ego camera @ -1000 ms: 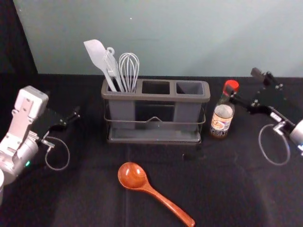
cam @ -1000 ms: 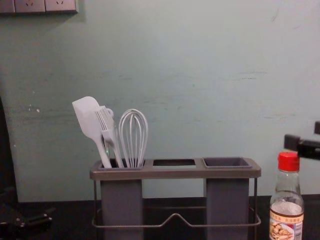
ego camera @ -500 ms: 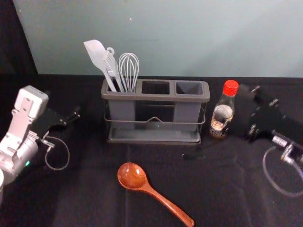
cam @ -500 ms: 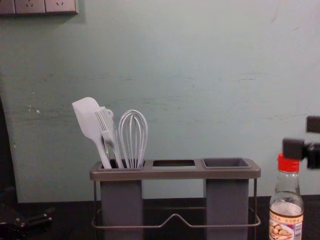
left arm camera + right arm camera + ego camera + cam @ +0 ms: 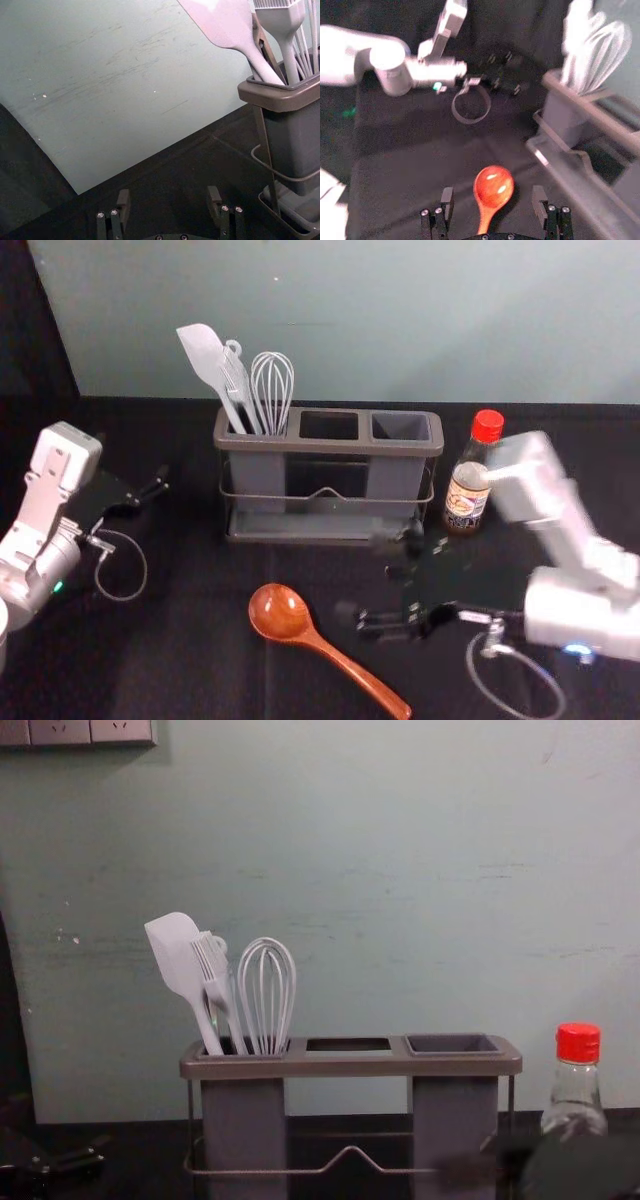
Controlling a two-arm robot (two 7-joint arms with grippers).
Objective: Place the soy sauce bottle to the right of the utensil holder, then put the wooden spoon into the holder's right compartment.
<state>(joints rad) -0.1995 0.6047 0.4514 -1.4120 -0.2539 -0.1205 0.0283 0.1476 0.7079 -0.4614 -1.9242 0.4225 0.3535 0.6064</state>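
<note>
While the wooden spoon (image 5: 281, 612) lies slantwise before the utensil holder (image 5: 330, 446), the nearer right claw (image 5: 493, 195), spread wide, seems just right of its bowl; the left claw (image 5: 169, 193) sits left of the holder.

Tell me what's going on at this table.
The robot's right gripper, jaws open and holding nothing, is near the wooden spoon, likely about to grasp it. The spoon lies in front of the utensil holder, whose right compartment has no utensil in it. The soy sauce bottle stands upright to the holder's right. The left gripper is idle, off left.
</note>
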